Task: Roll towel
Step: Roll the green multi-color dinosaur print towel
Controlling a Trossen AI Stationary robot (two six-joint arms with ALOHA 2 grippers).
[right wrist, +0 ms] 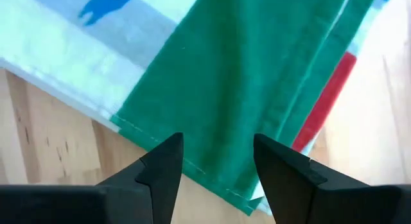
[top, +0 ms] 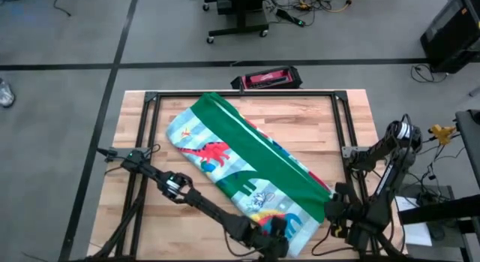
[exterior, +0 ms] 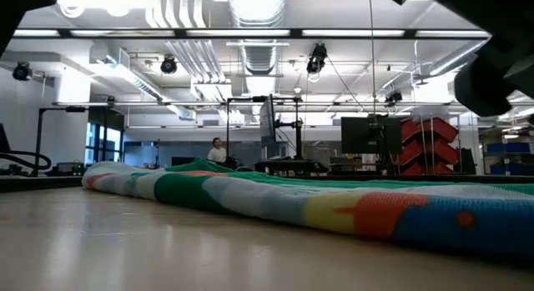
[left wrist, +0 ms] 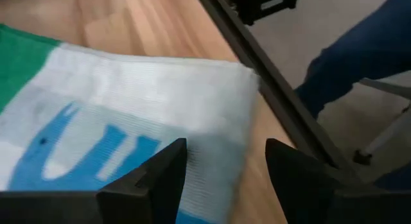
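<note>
One table (top: 142,142), one towel (top: 247,172), two arms: the towel lies folded in a long band running from about 11 o'clock at the far edge down to 5 o'clock at the near edge, its green fold uppermost along the far side, no roll begun yet. At table height it reads as a low ridge of cloth. The left gripper (top: 274,239) hangs at 6 o'clock over the towel's near pale corner, fingers spread and holding nothing, cloth showing in the gap. The right gripper (top: 334,211) sits at 4 o'clock over the green hem at the band's end, fingers likewise parted and empty. Both are set at one end, which looks like the start of the roll. The likely trouble: if one gripper pinches only the top layer, or the two close unevenly, the roll could start crooked and the loose fold slide open. One person's leg (left wrist: 359,57) stands just off the table edge.
</note>
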